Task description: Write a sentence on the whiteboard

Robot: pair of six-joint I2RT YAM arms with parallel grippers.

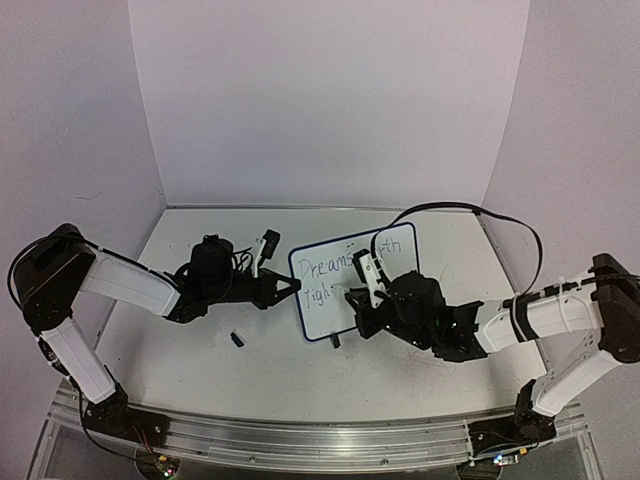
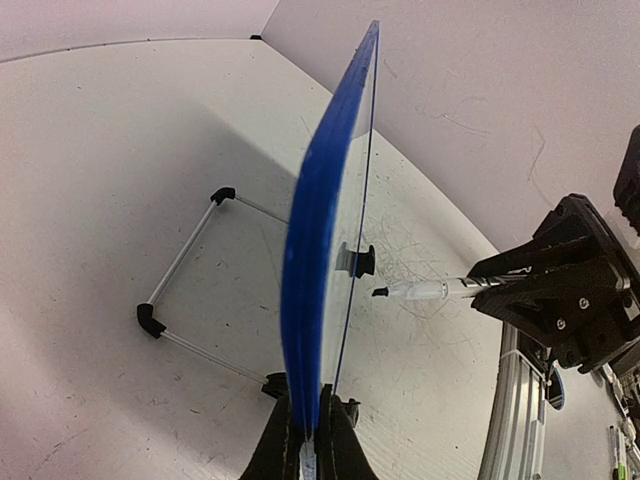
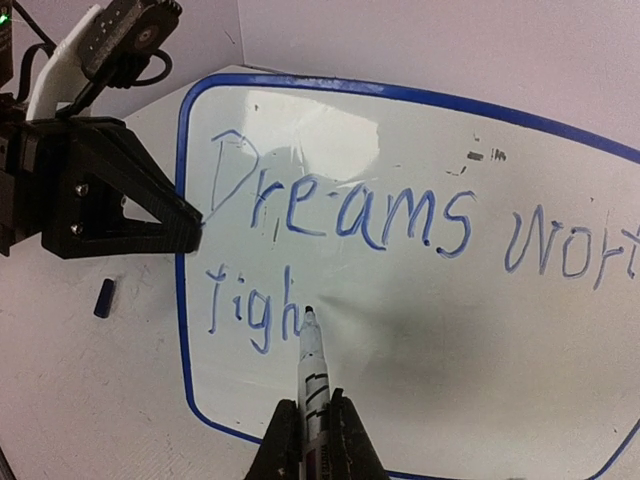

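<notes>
The whiteboard [image 1: 322, 316] stands upright mid-table with its dark blue rim. My left gripper [image 1: 291, 285] is shut on its left edge, seen edge-on in the left wrist view as a blue rim [image 2: 313, 260] pinched between the fingers [image 2: 313, 412]. The sentence [image 3: 340, 208] in blue reads "Dreams worth" on top, with "figh" below. My right gripper [image 3: 313, 402] is shut on a white marker [image 3: 315, 362], whose black tip rests on the board just right of the "h". In the left wrist view the marker [image 2: 425, 291] points at the board's face.
A small dark blue cap [image 1: 238, 339] lies on the table to the left of the board, also the cap [image 3: 103, 298] in the right wrist view. The board's wire stand [image 2: 185, 255] spreads behind it. A black cable [image 1: 470, 208] loops at back right.
</notes>
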